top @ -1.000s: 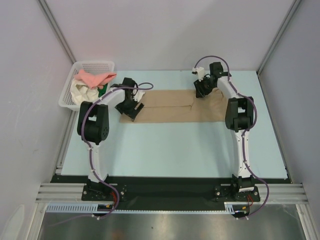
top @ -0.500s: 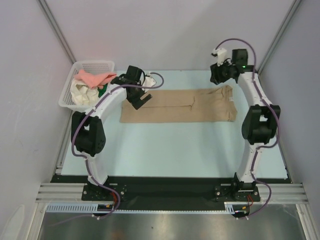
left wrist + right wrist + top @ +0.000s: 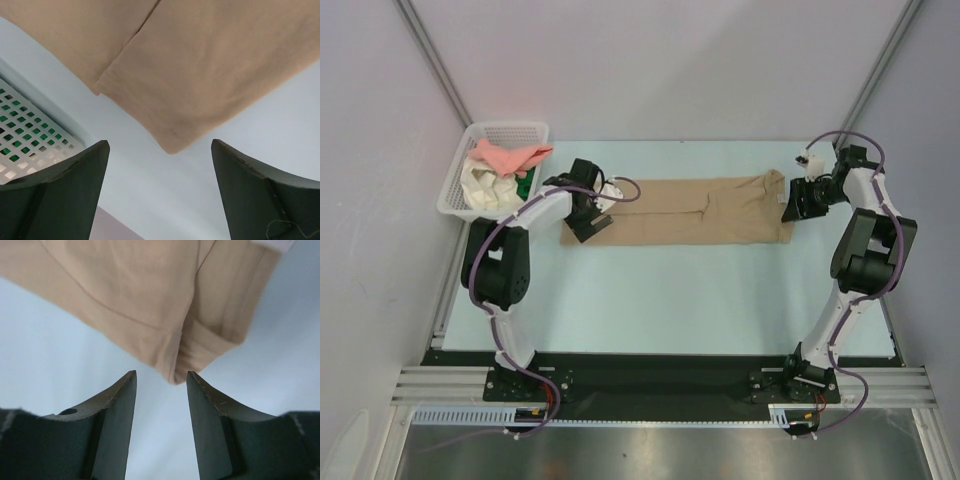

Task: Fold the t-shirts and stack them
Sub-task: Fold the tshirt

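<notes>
A tan t-shirt (image 3: 690,211) lies folded into a long strip across the far part of the table. My left gripper (image 3: 582,228) hovers over its left end, open and empty; the left wrist view shows a corner of the tan cloth (image 3: 200,65) just ahead of the open fingers (image 3: 65,195). My right gripper (image 3: 790,207) is at the strip's right end, open and empty; the right wrist view shows the folded tan cloth (image 3: 150,300) with its corner just ahead of the fingertips (image 3: 117,410). A salmon-pink shirt (image 3: 510,156), a cream-white shirt (image 3: 482,184) and a bit of green cloth (image 3: 525,183) lie in the basket.
A white plastic mesh basket (image 3: 458,190) stands at the far left of the table; its wall shows in the left wrist view (image 3: 25,135). The pale blue table (image 3: 670,290) ends in a black strip near the arm bases. Grey walls close in on both sides.
The right arm swung out from the shirt's middle toward its right end, and both arms went up. The shirt still lies in the same long strip.
</notes>
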Robot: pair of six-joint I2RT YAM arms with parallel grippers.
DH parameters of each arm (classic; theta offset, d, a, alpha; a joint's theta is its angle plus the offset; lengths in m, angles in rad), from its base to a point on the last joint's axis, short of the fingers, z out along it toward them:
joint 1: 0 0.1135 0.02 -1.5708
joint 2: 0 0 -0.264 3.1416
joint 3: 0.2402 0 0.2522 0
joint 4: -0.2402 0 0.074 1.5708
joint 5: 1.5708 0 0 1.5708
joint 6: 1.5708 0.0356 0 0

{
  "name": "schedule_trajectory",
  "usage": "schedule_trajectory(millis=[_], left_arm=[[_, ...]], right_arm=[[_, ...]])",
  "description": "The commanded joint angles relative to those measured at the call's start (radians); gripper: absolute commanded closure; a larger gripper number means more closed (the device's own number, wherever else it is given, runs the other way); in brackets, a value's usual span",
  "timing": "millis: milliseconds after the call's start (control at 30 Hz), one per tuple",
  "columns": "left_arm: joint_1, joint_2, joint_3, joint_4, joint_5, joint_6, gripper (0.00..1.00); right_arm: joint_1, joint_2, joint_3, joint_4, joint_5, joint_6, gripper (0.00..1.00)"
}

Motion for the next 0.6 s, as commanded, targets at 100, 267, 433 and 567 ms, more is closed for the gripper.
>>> schedule_trajectory(millis=[100,267,433,567], left_arm=[[0.053,0.05,0.091,0.013,0.005,-0.034,0.11],[0.092,0.145,0.18,-0.01,0.025,-0.04,0.11],[0.115,0.221,0.297,-0.047,0.058,-0.08,0.12],[0.115,0.258,0.334,-0.072,0.066,-0.089,0.12]], right_arm=[[-0.007,0.016,0.001,-0.123,-0.117,-0.124,0.5],[-0.001,0.019,-0.031,-0.077,-0.068,-0.116,0.5],[-0.012,0.051,0.007,-0.139,-0.04,-0.173,0.5],[-0.032,0.079,0.009,-0.141,-0.043,-0.179,0.49]])
